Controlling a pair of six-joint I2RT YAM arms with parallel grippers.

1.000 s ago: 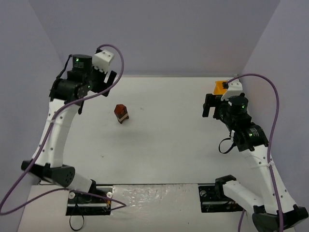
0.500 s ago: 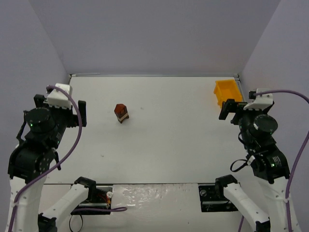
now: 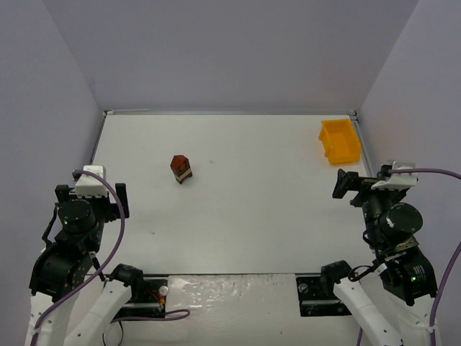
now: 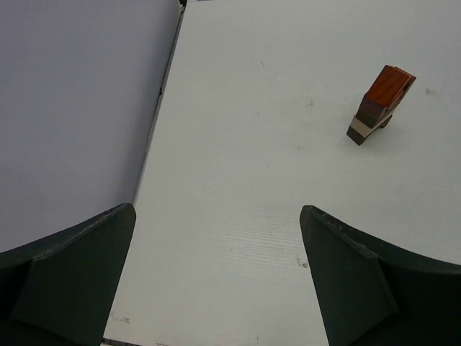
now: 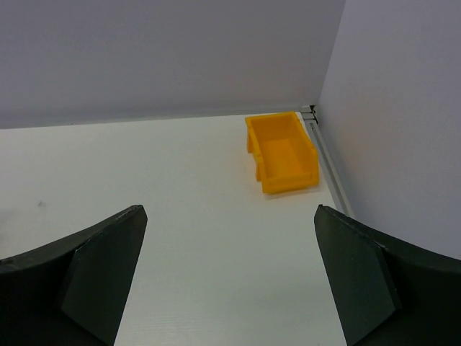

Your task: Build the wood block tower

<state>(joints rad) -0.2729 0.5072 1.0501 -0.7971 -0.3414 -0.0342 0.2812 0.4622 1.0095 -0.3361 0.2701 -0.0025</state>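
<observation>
On the white table (image 3: pixel 252 216), seen from above, the tower (image 3: pixel 181 169) stands alone in the left-centre area, nearer the far edge than the near one. It is a short, narrow stack with a reddish-brown block on top and darker pieces beneath. The left wrist view shows the tower (image 4: pixel 379 105) at upper right, with an orange-red top block, a dark brown block under it, a pale tan piece below that and dark brown pieces at the base, resting directly on the table surface.

The left gripper (image 3: pixel 91 198) sits over the near left edge of the table, well apart from the tower. Its fingers (image 4: pixel 79 274) are spread wide with only bare table between them. The right gripper (image 3: pixel 371 189) sits at the near right side, jaws likewise spread wide and holding nothing, as the gap in the right wrist view (image 5: pixel 230 209) confirms.

A yellow plastic bin (image 3: pixel 340 140) lies in the far right corner, just beside the right wall. Its open interior (image 5: pixel 282 153) faces upward.
</observation>
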